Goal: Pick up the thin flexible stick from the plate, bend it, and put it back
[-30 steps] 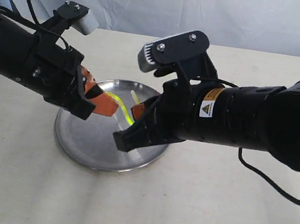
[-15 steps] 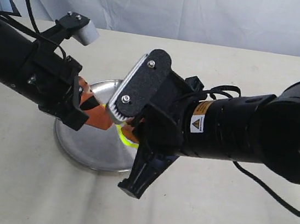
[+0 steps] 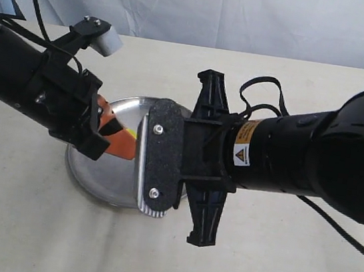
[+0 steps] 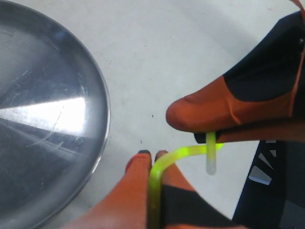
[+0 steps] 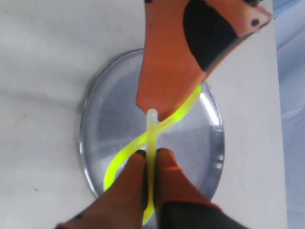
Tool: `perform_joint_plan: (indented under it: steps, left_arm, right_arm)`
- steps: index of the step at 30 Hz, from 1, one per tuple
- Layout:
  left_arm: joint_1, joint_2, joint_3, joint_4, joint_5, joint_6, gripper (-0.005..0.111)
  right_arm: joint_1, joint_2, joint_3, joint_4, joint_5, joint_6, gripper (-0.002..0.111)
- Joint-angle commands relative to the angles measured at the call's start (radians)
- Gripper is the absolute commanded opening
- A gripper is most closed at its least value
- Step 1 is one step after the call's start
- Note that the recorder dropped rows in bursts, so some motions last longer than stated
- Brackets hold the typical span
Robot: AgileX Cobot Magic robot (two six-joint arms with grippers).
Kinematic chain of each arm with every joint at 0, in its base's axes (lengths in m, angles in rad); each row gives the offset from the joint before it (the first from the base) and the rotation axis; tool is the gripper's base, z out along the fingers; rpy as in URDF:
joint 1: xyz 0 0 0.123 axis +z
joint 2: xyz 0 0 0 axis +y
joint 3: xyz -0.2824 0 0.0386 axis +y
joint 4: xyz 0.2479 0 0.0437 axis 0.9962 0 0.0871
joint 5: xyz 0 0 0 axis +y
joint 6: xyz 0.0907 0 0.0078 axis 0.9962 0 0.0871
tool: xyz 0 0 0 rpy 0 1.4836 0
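Gripping the thin flexible stick (image 4: 183, 153) at two places, both arms meet over the plate (image 3: 96, 173), which lies left of centre in the exterior frame. The left gripper (image 4: 151, 160) is clenched on the yellow-green shaft. The shaft leaves its orange fingertips and curves sharply sideways into the right gripper (image 5: 151, 157), which is likewise clamped on it, and the whitish end pokes out just past that grip. In the exterior view a black wrist camera housing (image 3: 160, 157) at mid-frame hides most of the stick, and only a yellow sliver shows beside the left fingers (image 3: 117, 141)
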Motion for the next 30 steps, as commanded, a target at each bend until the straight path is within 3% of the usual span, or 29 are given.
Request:
perform_joint_plan:
  steps: [1,13,30]
  left_arm:
    - [0.006,-0.004,-0.011,-0.071,-0.101,-0.02,0.0]
    - [0.006,-0.004,-0.011,-0.071,-0.101,-0.02,0.0]
    - [0.006,-0.004,-0.011,-0.071,-0.104,-0.02,0.0]
  right_arm:
    - [0.015,0.0,0.013,-0.016,0.104,-0.082,0.0]
    - [0.015,0.0,0.013,-0.019,0.104,-0.26,0.0]
    - [0.015,0.0,0.013,-0.221,0.139,-0.398,0.0]
